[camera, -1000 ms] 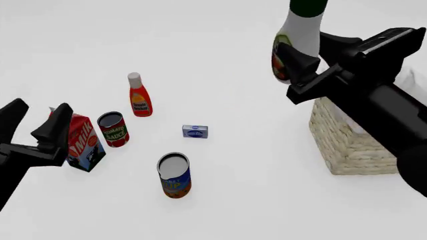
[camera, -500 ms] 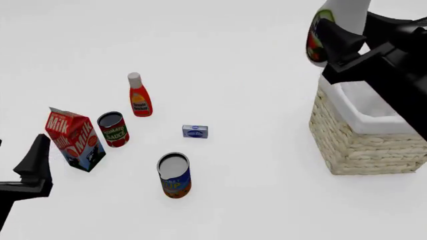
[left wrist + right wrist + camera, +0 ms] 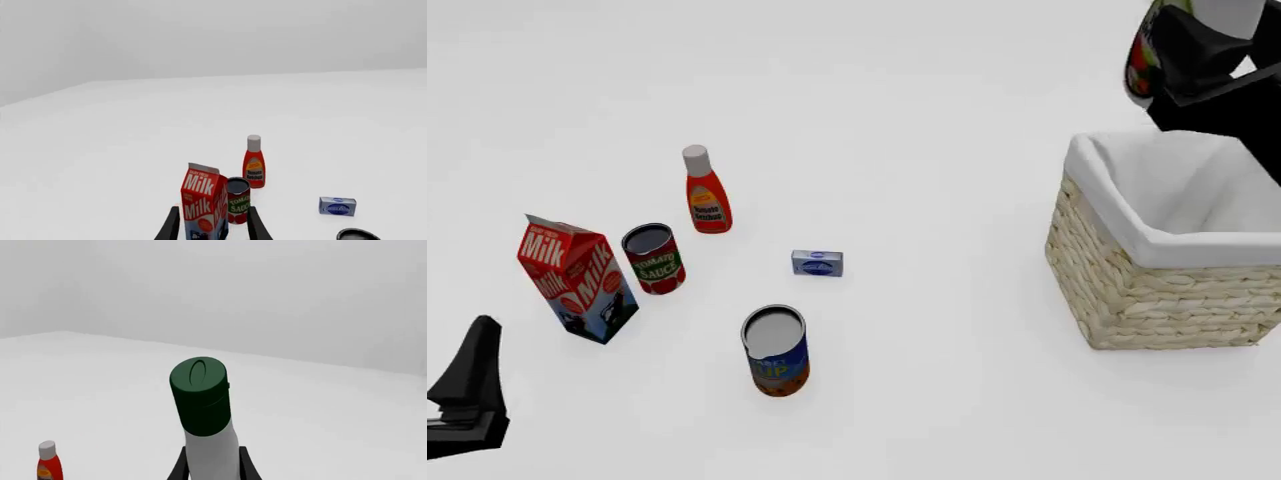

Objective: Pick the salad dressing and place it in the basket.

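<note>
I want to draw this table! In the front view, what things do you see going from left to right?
Red milk carton → red tomato sauce can → red ketchup bottle with white cap → blue-and-orange open can → small blue box → woven wicker basket with white lining.

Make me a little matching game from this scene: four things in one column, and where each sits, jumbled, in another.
Things:
1. salad dressing
2. basket
3. milk carton
4. blue-labelled can

Places:
A. leftmost item on the table
B. held in the right gripper, up in the air
C. right side of the table
D. nearest the camera among the groceries

Pairs: 1-B, 2-C, 3-A, 4-D
</note>
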You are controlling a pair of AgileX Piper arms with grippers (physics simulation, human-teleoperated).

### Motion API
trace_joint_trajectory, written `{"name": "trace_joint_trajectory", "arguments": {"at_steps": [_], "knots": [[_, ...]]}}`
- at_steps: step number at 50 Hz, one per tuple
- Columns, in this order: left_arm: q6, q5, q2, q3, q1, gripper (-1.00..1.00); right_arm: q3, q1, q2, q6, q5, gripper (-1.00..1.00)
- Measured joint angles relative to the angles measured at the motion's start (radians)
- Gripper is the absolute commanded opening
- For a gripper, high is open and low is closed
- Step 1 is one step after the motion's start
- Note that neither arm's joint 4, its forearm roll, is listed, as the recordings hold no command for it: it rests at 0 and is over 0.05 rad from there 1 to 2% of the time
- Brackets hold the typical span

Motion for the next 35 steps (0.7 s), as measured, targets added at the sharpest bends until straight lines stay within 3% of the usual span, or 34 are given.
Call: {"name": "trace_joint_trajectory", "arguments": {"at_steps": [11,35], "knots": [[-0.009,0.080,-0.070,0.001,0.015,1.00,0.009,-0.107,0.039,0.012,-0.025,-1.00],[-0.018,0.118,-0.102,0.002,0.039,1.00,0.023,-0.293,0.135,0.012,-0.040,-1.00]]}}
